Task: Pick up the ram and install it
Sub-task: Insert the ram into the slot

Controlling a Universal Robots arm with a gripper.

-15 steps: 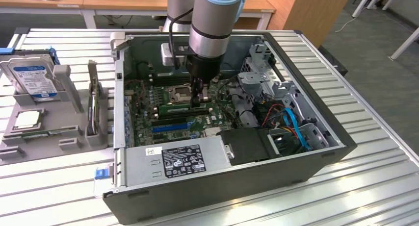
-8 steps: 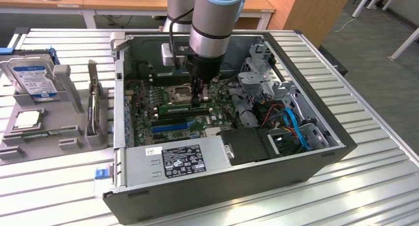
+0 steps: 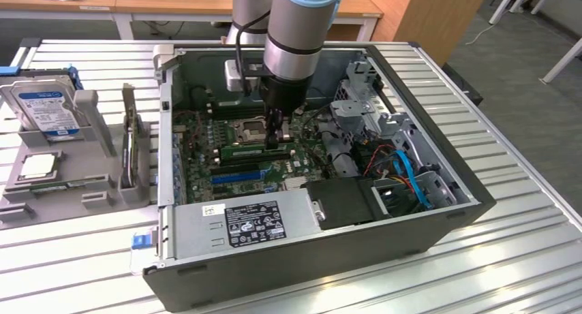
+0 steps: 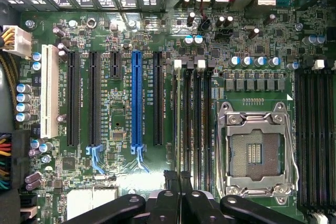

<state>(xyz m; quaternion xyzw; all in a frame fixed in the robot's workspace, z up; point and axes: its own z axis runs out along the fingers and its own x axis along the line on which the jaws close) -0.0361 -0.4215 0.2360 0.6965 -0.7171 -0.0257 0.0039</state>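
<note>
1. The ram [image 3: 245, 151] [image 4: 178, 119] stands on edge in a memory slot on the motherboard [image 4: 121, 182], inside the open case [image 3: 318, 280].
2. Beside it: parallel black memory slots on one side, then the open CPU socket [image 3: 248, 131] [image 4: 257, 153]. On the other side are black expansion slots and one blue slot [image 4: 137, 98].
3. Nothing lies across the stick. The drive cage and blue cables [image 3: 414, 181] sit well apart, towards the exterior view's right.
4. The gripper [image 3: 272, 144] [image 4: 180, 182] hangs straight down over the stick, fingers drawn together, tips at its top edge. I cannot tell whether they pinch the board or only meet it.
5. Look: a long, thin green strip. From the wrist it is a pale narrow line between white end latches.
6. Further out: the power supply [image 3: 245, 222] is at the case's near wall. On the slatted table [image 3: 509, 259], at the exterior view's left, a grey holder [image 3: 54, 198] carries a hard drive [image 3: 46, 106], a square silver chip [image 3: 38, 165] and an upright card [image 3: 132, 150].
</note>
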